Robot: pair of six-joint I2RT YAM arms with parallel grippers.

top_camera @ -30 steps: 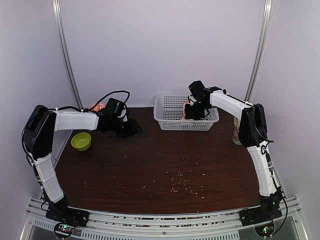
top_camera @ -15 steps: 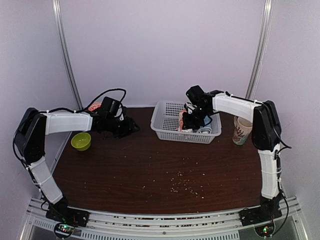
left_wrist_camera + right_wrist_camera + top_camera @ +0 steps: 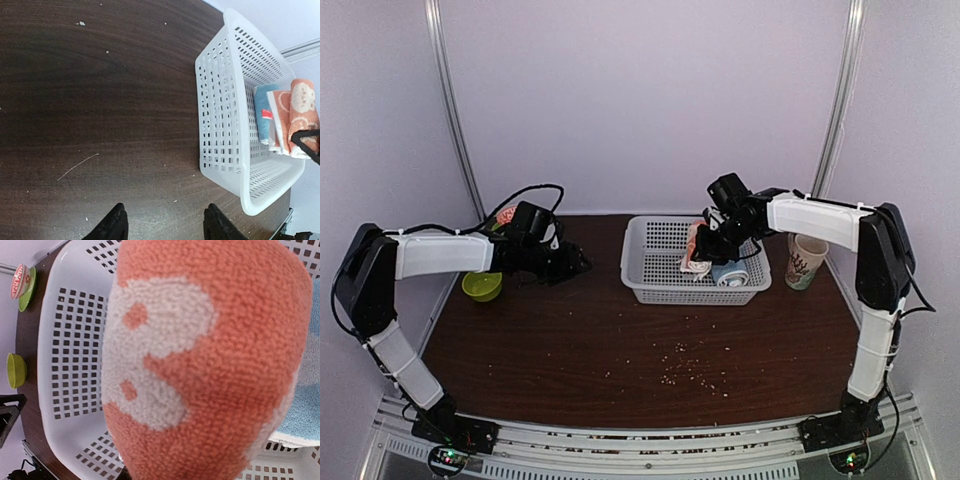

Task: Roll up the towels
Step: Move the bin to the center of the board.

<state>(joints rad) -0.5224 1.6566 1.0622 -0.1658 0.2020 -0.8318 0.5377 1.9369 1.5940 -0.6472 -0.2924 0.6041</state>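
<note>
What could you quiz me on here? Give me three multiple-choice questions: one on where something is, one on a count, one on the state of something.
1. How does the left gripper stand?
A. open and empty
B. shut on a towel
C. shut tight on nothing

2. Where is the orange towel?
A. in the left gripper
B. in the right gripper, at the white basket
C. on the floor

3. How many towels show?
A. one
B. two
C. four

Answers:
1 A: its fingers stand apart with only the table between them.
2 B: the left wrist view shows black fingers clamped on it at the basket.
3 B: the orange one, plus a blue towel beside it.
</note>
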